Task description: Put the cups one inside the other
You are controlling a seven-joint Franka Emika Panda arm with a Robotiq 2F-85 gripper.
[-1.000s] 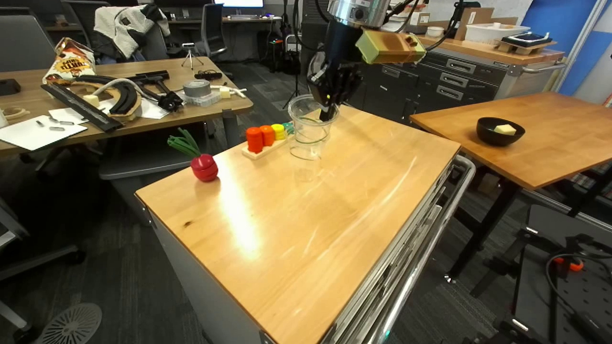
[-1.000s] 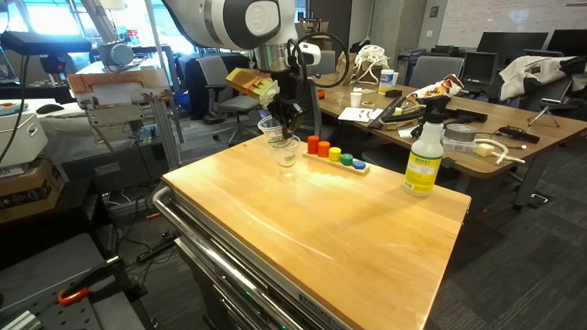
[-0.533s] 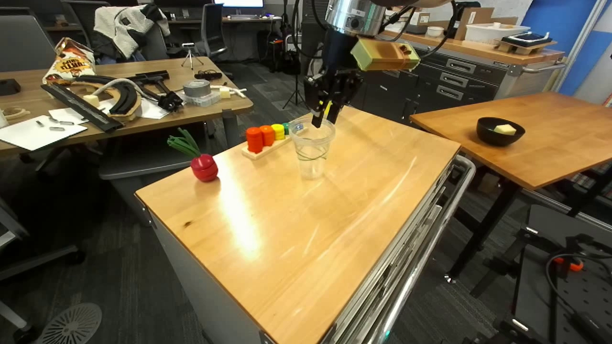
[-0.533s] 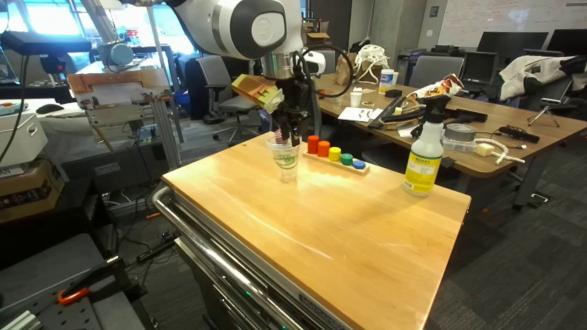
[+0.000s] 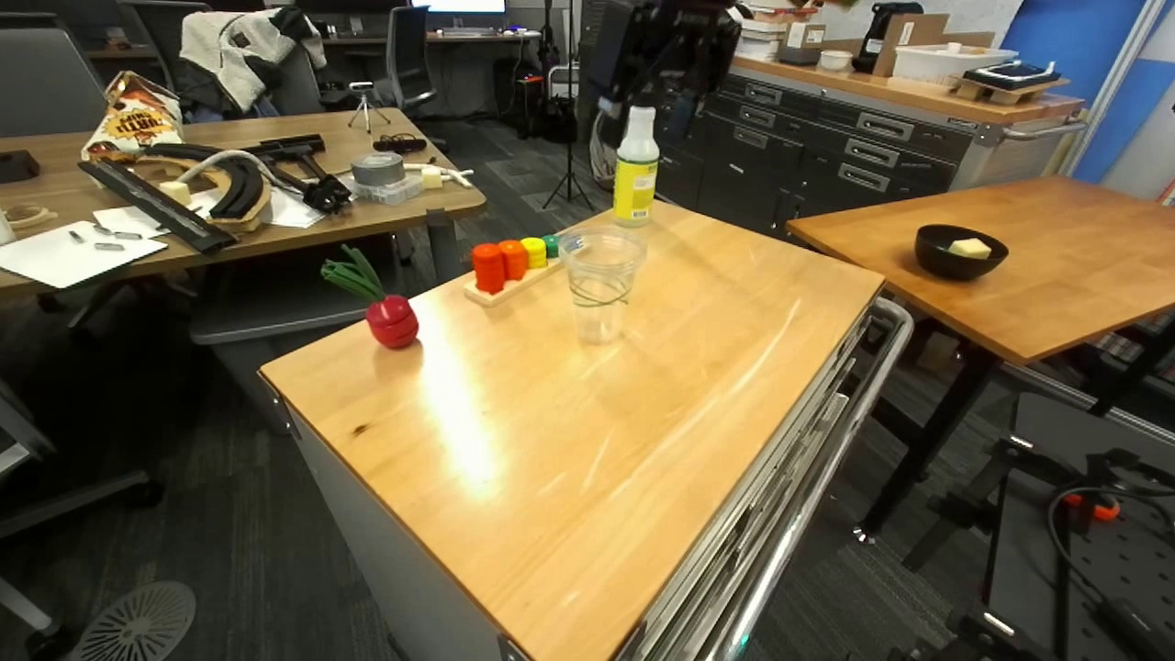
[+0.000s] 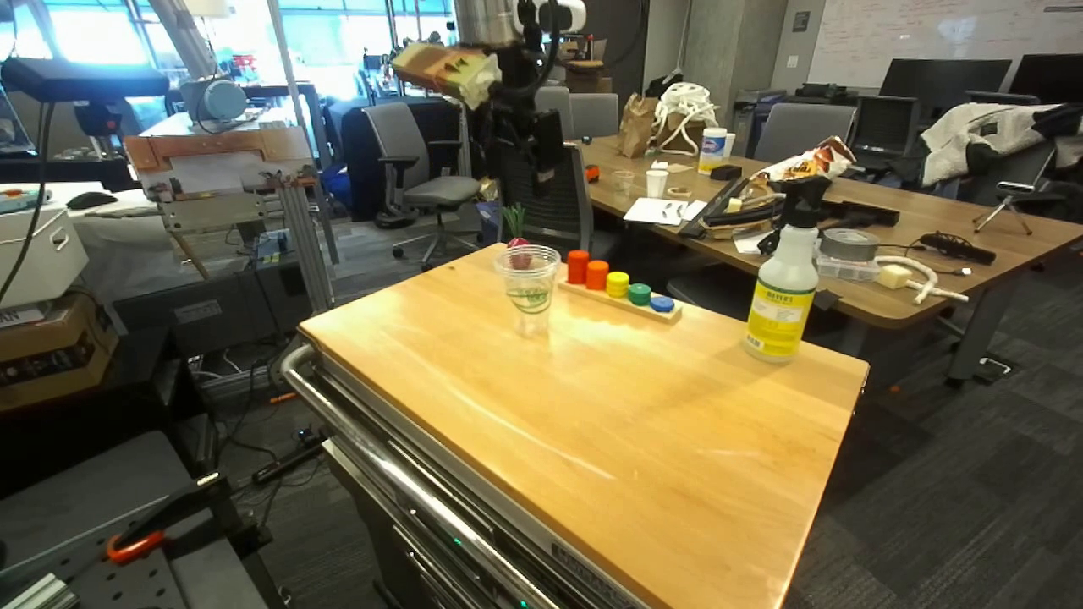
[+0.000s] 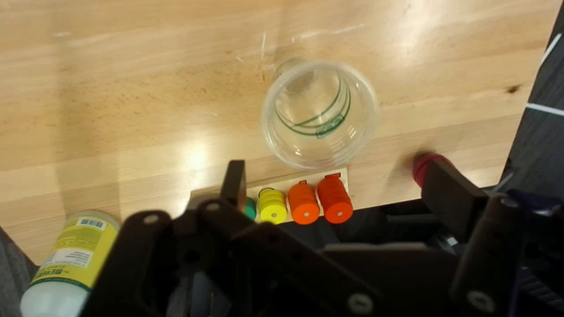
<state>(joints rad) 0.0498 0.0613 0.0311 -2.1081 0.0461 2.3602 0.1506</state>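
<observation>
One red toy vegetable (image 5: 392, 322) sits at left in an exterior view; coloured discs (image 5: 512, 263) on a board (image 5: 498, 296) follow; then the clear cups (image 5: 601, 286), nested, upright on the wooden tabletop (image 5: 569, 441); then the yellow-labelled bottle (image 5: 634, 191); the gripper (image 7: 337, 180) hangs higher, apart from the cups, fingers (image 7: 453, 198) spread wide; farther right rests a black bowl (image 5: 955, 267).

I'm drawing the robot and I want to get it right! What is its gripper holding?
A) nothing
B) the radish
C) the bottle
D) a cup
A: in the wrist view the gripper is wide open with nothing held in it, and in an exterior view the clear cups stand lower down, apart from it, on the wooden top.
</observation>
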